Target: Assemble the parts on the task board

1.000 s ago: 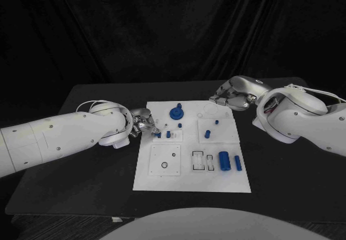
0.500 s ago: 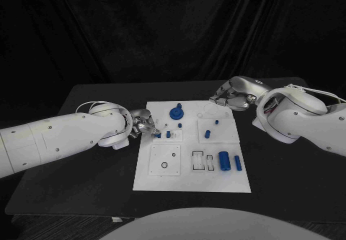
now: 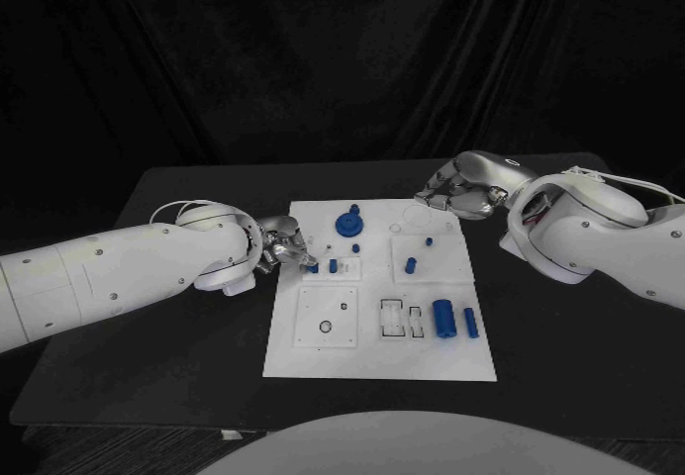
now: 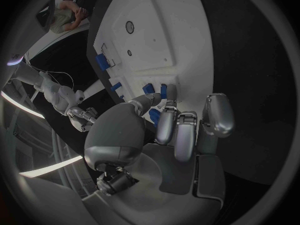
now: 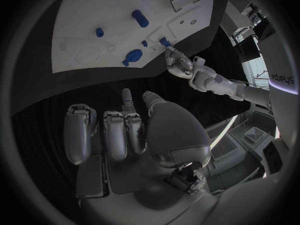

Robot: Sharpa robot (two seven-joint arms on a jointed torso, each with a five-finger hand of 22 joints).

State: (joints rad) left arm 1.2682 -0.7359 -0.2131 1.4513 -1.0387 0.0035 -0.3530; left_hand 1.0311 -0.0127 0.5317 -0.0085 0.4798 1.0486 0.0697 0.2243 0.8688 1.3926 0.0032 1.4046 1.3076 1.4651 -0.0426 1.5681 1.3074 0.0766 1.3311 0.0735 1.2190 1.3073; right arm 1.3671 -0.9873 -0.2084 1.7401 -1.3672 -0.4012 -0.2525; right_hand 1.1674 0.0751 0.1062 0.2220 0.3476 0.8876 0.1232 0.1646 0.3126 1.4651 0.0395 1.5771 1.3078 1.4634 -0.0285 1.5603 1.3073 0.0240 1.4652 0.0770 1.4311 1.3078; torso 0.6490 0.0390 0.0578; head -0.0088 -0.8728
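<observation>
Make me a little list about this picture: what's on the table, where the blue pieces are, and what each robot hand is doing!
table: black table with a white task board in the middle
blue pieces: a round knobbed part at the far end, small pegs near the left edge, one peg mid-board, two cylinders lying on the right side
left hand: at the board's left edge, fingertips by the small pegs; cannot tell if it holds one
right hand: fingers curled, off the board's far right corner, holding nothing
</observation>
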